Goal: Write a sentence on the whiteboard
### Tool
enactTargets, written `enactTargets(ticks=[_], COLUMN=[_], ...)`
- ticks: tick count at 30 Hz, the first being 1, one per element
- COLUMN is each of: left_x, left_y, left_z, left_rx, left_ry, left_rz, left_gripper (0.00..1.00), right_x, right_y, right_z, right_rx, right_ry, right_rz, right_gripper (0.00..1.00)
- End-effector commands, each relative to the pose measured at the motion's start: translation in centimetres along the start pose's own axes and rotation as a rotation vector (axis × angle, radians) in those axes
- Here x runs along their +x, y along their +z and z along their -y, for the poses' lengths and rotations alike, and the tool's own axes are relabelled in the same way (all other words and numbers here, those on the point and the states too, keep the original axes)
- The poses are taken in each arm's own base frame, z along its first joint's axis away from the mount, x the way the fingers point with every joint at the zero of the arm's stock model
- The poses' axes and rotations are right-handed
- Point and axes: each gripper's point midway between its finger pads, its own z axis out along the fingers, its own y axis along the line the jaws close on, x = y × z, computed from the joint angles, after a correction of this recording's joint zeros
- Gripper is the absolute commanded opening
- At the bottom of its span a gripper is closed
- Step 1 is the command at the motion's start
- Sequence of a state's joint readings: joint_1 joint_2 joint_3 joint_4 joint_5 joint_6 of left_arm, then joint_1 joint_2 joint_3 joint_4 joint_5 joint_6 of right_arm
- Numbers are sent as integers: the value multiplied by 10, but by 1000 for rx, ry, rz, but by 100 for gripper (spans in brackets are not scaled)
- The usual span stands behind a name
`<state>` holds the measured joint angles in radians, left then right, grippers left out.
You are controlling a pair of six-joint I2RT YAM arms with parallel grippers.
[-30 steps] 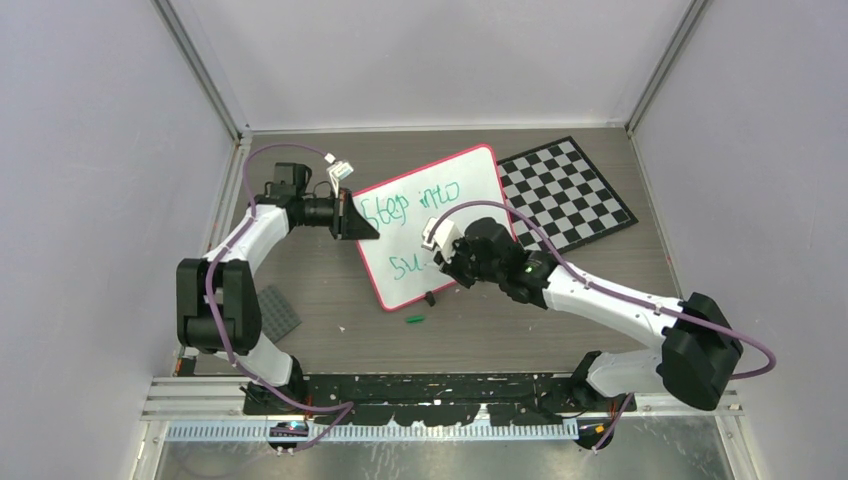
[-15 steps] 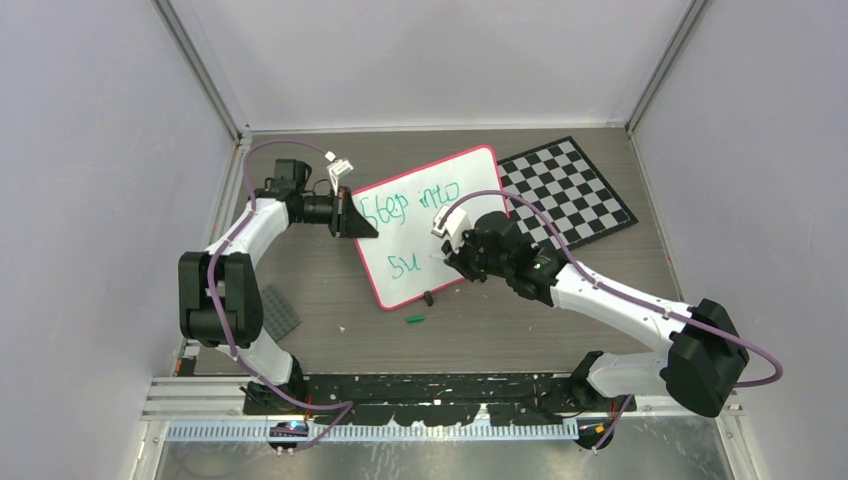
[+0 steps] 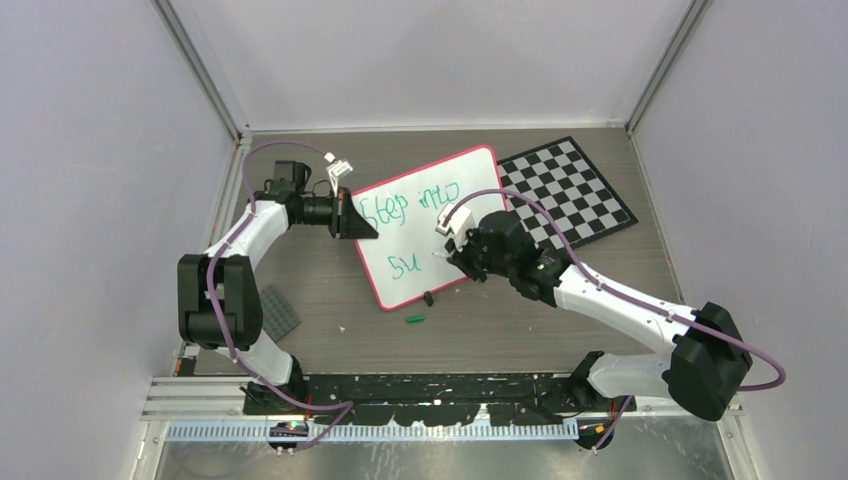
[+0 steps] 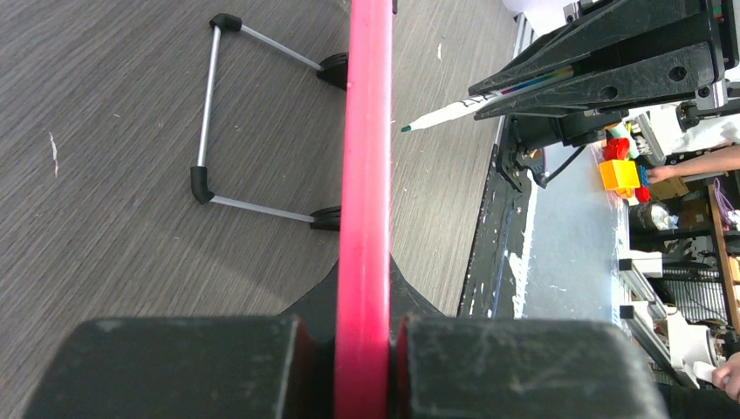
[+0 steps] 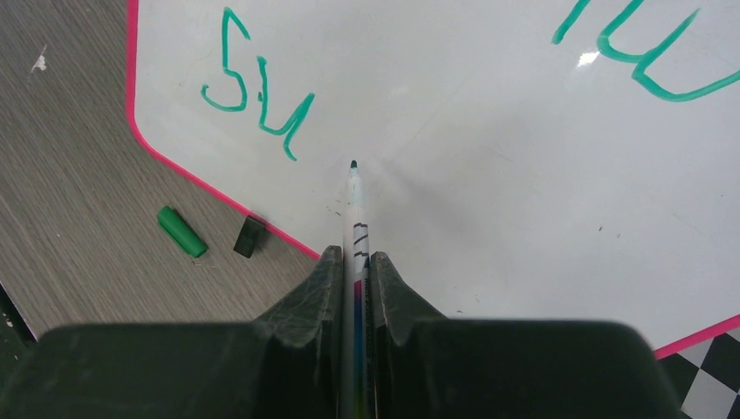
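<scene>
The whiteboard (image 3: pixel 410 240) lies tilted mid-table, its corner overlapping the checkered board (image 3: pixel 565 190). The left gripper (image 3: pixel 352 215) stays clamped on the board's pink left rim, unmoved. The right gripper (image 5: pixel 353 262), clenched on a green marker (image 5: pixel 353 209), has slid slightly right and away since a second ago. The board shows "su", the second line of the sentence (image 3: pixel 385 208), under "Step into". The tip hovers just right of it; contact is unclear. A green cap (image 3: pixel 415 319) lies near the board's near edge.
</scene>
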<state>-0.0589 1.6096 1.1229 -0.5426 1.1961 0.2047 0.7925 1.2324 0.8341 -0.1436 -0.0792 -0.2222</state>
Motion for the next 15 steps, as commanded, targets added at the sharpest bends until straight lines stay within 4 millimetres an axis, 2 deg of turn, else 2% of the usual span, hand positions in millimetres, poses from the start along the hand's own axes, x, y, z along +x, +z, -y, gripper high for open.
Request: enactTargets(ticks=[1,15], left_x=[33,31], left_y=[-1,1], left_z=[-2,-2], left_rx=[-82,-81], left_ry=[-145,-137], left_rz=[-89,-91], left_gripper=[0,0], right_x=[-20,-40], right_y=[1,16], right_z=[7,-12], right_rx=[23,-31], right_ry=[-17,-50], right_rz=[68,120], right_gripper=[0,0])
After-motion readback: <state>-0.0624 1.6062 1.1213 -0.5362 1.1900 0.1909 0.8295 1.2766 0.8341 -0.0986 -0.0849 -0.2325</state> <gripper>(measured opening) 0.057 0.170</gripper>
